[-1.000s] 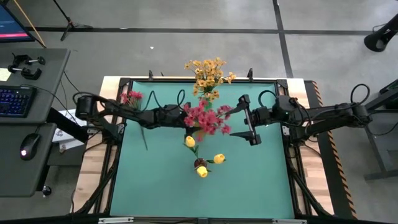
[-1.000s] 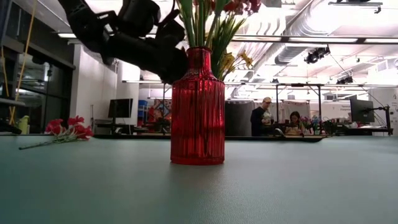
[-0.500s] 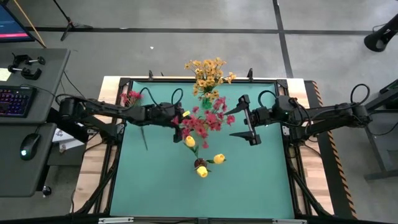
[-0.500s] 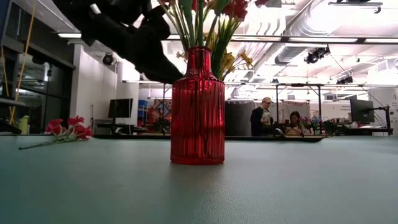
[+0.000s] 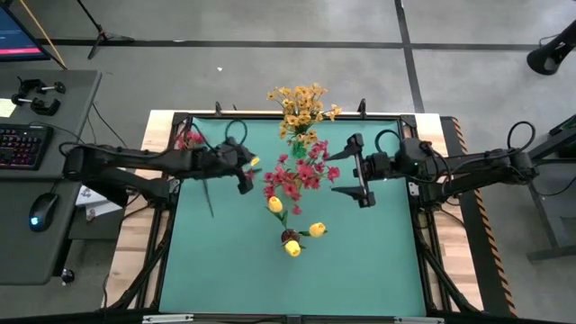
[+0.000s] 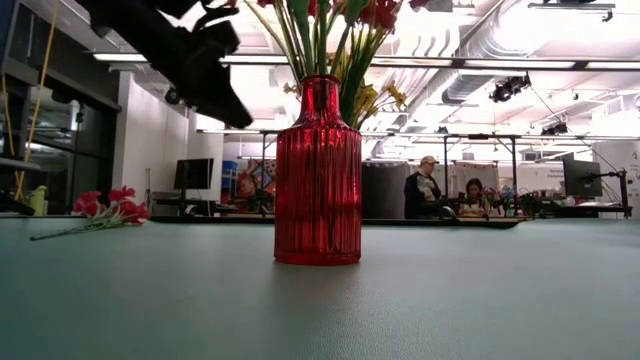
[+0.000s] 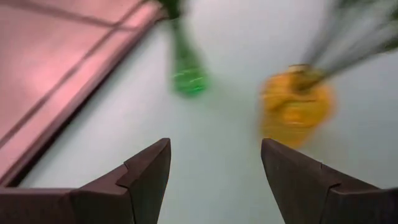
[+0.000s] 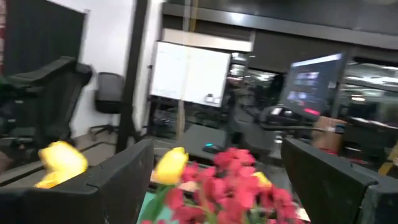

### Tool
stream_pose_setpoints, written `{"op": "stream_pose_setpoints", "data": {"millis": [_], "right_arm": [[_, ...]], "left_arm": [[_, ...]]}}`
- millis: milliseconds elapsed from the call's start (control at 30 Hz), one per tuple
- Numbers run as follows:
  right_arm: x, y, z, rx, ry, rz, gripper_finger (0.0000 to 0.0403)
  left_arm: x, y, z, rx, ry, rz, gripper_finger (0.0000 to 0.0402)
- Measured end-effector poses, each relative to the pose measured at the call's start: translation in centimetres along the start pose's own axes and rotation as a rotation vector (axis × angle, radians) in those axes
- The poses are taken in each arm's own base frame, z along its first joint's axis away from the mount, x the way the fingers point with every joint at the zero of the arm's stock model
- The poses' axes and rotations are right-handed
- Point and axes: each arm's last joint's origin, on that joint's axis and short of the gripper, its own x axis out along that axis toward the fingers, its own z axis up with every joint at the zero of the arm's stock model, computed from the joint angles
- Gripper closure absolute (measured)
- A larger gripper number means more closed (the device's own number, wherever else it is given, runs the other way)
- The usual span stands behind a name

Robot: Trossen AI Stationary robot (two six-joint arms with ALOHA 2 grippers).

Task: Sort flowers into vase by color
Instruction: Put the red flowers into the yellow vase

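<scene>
An orange vase stands mid-table holding pink-red clusters point(image 5: 297, 174). Behind it the orange-yellow sprays point(image 5: 302, 106) rise from a green vase point(image 7: 186, 73). Yellow tulip buds point(image 5: 293, 231) stand nearer, their vase seen as a red ribbed one. One pink-red stem point(image 5: 192, 141) lies flat on the mat at far left, also in the low view point(image 6: 106, 209). My left gripper point(image 5: 248, 173) hovers open, left of the red vase, empty point(image 7: 214, 148). My right gripper point(image 5: 342, 172) hovers open to the right of the pink clusters point(image 8: 231, 182), empty point(image 8: 217, 149).
The green mat point(image 5: 378, 261) has bare room at near left and near right. A dark frame point(image 5: 171, 162) edges the table. A desk with a keyboard point(image 5: 20, 144) and mouse stands off the left side. People sit in the room beyond point(image 6: 425, 188).
My left gripper has drawn back from the pink-red clusters toward the table's left edge, leaving them in the orange vase. The clusters have swayed and settled a little to the left. My right gripper has kept still.
</scene>
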Motion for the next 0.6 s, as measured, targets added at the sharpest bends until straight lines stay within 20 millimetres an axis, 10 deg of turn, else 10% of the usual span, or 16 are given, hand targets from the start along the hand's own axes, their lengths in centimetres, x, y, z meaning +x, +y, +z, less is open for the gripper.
{"op": "stream_pose_setpoints", "data": {"millis": [300,600], "right_arm": [[0.0,-0.1,-0.4,0.006,0.048,-0.034,0.0061],[-0.2,-0.6,-1.7,0.017,0.211,-0.265,0.0061]], "left_arm": [[-2.8,2.4,-2.5,-0.32,0.114,0.449,0.0162],[-0.5,4.5,-8.8,-0.524,0.419,0.756,0.0163]]}}
